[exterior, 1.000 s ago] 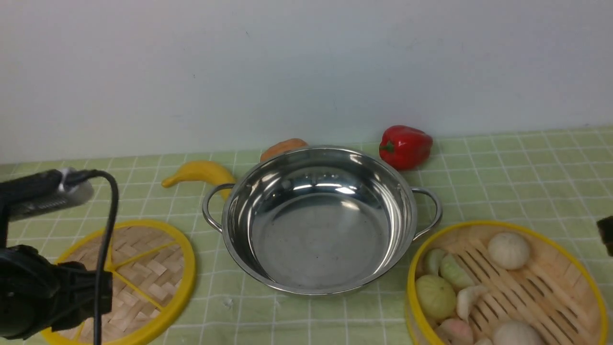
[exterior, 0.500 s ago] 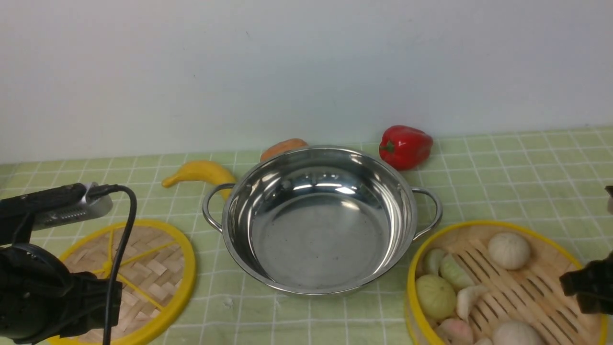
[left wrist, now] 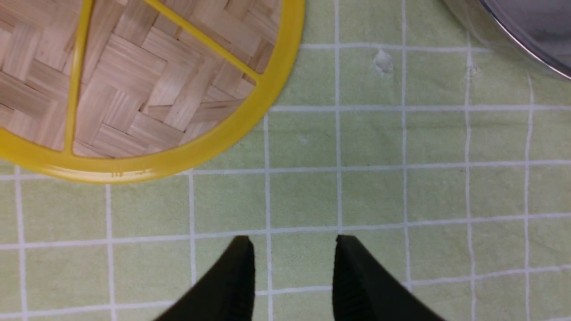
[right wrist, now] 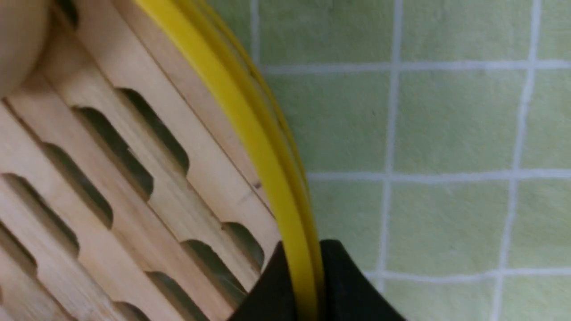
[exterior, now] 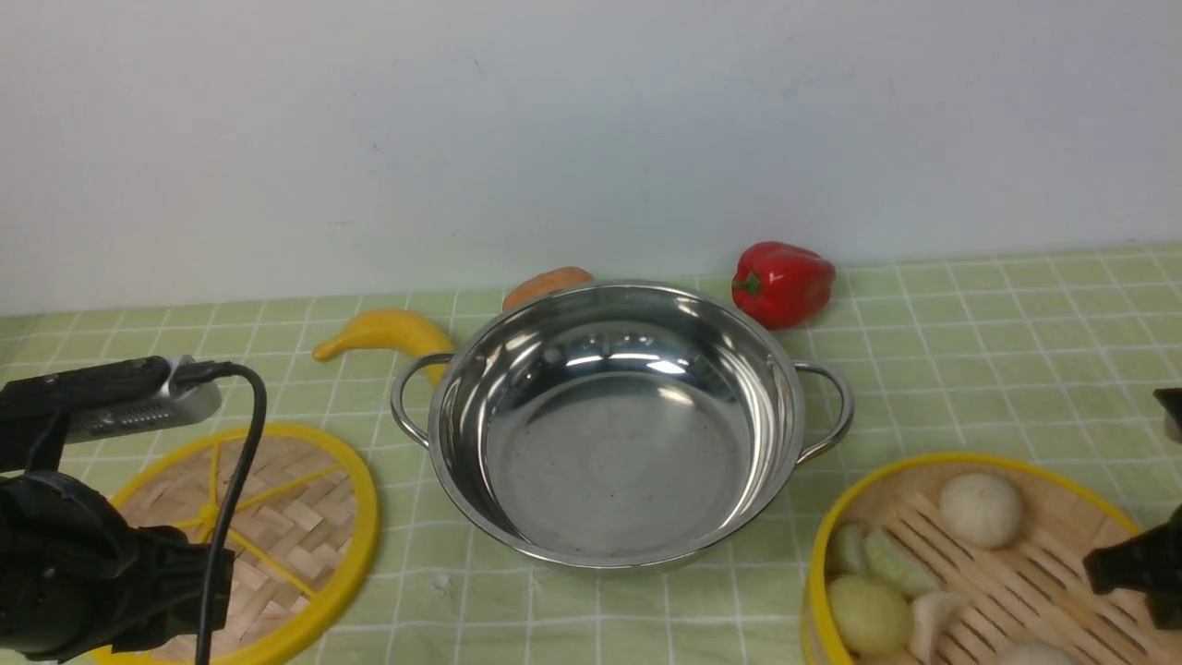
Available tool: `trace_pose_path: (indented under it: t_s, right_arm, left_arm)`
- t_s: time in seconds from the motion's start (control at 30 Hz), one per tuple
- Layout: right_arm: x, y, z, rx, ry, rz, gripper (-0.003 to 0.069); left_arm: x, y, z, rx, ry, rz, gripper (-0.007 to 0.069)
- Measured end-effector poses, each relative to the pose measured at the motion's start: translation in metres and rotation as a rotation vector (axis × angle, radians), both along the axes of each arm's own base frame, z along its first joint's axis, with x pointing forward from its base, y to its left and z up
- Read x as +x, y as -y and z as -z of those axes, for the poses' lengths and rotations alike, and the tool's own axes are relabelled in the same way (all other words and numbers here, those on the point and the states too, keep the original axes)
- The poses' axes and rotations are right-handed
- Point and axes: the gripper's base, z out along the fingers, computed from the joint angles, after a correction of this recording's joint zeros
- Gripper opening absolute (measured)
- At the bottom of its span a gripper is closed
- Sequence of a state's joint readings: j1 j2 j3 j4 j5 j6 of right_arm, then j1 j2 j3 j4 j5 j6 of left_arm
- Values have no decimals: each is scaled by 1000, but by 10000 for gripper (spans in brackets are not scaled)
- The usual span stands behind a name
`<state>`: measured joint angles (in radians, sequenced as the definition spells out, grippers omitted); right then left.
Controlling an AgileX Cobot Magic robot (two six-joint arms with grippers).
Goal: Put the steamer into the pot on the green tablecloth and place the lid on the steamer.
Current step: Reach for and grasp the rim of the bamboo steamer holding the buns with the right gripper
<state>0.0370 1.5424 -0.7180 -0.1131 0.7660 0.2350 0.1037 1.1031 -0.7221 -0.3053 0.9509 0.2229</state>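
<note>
Clamping the yellow rim of the steamer (exterior: 970, 573) at the near right of the pot (exterior: 609, 443), the right tool (right wrist: 303, 267) is narrowed onto it, while the left tool (left wrist: 292, 249) hangs parted over the green tablecloth (left wrist: 401, 200) just beside the lid (left wrist: 134, 89) at near left.

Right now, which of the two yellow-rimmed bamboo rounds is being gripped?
The deep slatted steamer: the right gripper pinches its rim. The flat woven lid lies free beside the open left gripper.
</note>
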Motion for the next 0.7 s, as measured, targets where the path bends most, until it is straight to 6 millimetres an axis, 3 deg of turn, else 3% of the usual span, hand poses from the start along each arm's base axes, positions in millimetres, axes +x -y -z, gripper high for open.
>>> trace_pose_path:
  t_s: [0.27,0.43,0.7]
  right_arm:
    - [-6,4,-6,-42,-28,24,54]
    - [-13,7,-28,-72,-38,21,54]
    - [3,10,-97,-113,10,-26,59]
  left_arm:
    - [0,0,0,9,5,22,243]
    - [0,0,0,9,5,22,243]
    - [0,0,0,9,5,22,243]
